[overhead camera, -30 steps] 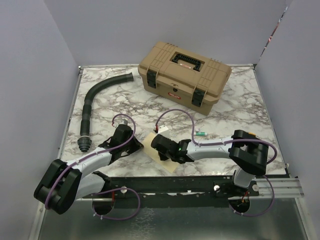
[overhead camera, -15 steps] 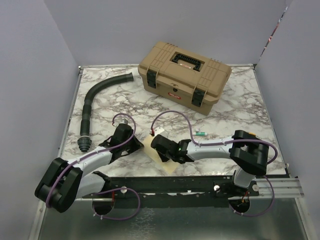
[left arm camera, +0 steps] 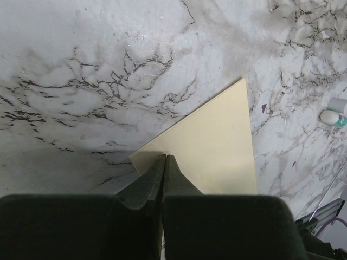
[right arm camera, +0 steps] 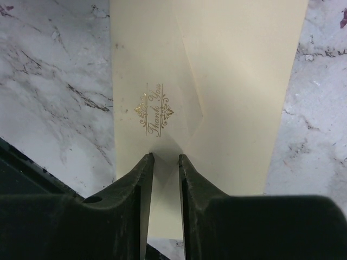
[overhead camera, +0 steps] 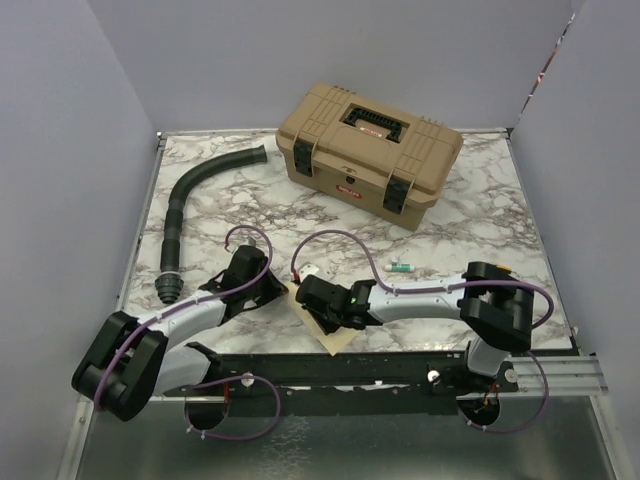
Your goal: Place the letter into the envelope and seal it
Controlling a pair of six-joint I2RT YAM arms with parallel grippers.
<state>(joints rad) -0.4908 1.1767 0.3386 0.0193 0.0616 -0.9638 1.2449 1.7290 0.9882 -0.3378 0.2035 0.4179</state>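
1. left fingers (left arm camera: 147,184): pressed together, no gap; tips at a corner of the envelope (left arm camera: 217,146).
2. right fingers (right arm camera: 142,181): narrow gap, nothing between; poised over the envelope's gold "Thank You" print.
3. envelope: pale yellow, flat on the bench (overhead camera: 480,230) near its front edge, between both arms.
4. tan toolbox (overhead camera: 370,150): far side; black hose (overhead camera: 190,200): along the left.

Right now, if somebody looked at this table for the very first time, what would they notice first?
Probably the big tan toolbox at the far side of the marble table. Then the pale yellow envelope with gold "Thank You" writing near the front edge, with the shut left gripper at its corner and the slightly open right gripper over it. A black hose curves along the left.
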